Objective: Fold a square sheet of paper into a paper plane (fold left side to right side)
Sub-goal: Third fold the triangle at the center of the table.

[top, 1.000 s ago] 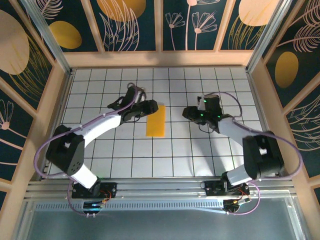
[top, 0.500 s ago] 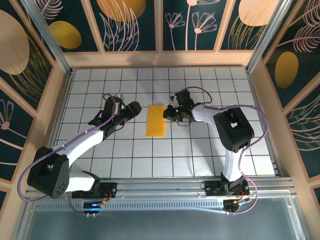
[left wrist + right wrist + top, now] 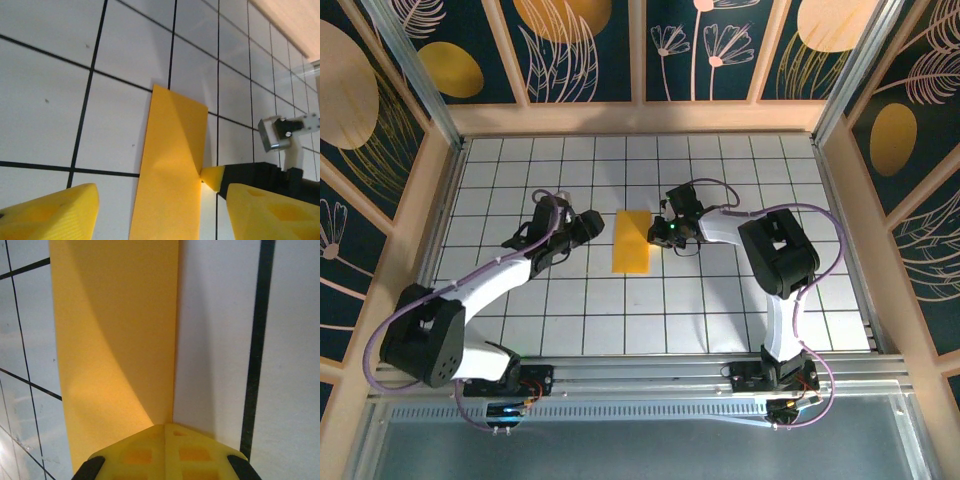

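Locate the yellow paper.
Top view: the paper lies on the table, the shut right hand at its right edge, the open left hand apart on its left.

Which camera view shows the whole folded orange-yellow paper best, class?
The top external view: the folded paper lies there complete, its full rectangular outline visible. In the left wrist view the paper loses its near end; in the right wrist view the paper is a close crop along one long edge.

The right pincer (image 3: 657,233), now closed, comes across to touch the right edge of the folded sheet of paper (image 3: 633,241), while the left pincer (image 3: 594,223) backs off it, jaws parted.
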Motion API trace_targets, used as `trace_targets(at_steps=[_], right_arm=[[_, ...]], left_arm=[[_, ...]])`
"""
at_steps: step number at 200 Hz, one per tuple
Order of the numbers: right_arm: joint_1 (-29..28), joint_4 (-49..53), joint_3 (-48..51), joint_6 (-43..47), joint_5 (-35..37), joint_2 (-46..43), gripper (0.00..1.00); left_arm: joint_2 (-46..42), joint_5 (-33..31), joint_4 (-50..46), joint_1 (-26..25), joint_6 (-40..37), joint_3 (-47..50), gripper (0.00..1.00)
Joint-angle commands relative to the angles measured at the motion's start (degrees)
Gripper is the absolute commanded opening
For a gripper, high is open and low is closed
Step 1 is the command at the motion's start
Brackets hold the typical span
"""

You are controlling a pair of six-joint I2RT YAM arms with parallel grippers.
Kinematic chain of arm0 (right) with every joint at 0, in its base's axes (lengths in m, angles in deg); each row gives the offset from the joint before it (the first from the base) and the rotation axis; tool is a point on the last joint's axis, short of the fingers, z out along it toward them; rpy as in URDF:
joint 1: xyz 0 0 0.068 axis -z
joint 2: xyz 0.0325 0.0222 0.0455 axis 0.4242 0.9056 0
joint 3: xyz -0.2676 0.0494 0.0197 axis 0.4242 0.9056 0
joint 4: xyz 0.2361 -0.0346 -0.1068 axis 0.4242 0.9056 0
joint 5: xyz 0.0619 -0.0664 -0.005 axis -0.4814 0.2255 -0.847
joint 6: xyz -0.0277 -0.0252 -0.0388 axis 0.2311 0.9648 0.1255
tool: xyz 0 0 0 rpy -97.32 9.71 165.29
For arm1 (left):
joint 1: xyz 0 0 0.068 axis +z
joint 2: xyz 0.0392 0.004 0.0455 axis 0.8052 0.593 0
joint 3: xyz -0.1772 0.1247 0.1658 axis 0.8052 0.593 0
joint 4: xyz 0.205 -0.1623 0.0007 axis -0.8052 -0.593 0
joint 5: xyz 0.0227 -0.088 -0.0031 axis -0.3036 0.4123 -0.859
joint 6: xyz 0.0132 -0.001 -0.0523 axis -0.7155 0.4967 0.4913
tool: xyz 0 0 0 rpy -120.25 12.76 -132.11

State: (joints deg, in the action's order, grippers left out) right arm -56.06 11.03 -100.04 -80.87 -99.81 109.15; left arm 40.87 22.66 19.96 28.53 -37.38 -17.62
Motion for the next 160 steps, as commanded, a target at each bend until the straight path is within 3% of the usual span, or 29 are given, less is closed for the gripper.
trace_targets(at_steps=[1, 46, 110, 160], right_arm=[[-1.1, 4.3, -0.8, 2.7, 3.1, 1.6, 0.0], [-1.3, 7.1, -1.1, 4.8, 6.3, 1.8, 0.0], [-2.9, 14.3, -5.7, 6.2, 12.7, 4.2, 0.0], [-3.2, 14.2, -5.6, 6.1, 12.5, 4.0, 0.0]], left_arm=[[3.6, 6.0, -0.8, 0.3, -2.4, -2.0, 0.61], [11.8, 13.2, -0.7, 0.2, -2.5, -4.0, 0.47], [17.9, 15.0, -0.1, 0.2, -3.2, -5.8, 0.43], [22.8, 16.6, 0.7, 0.2, -3.8, -7.6, 0.42]])
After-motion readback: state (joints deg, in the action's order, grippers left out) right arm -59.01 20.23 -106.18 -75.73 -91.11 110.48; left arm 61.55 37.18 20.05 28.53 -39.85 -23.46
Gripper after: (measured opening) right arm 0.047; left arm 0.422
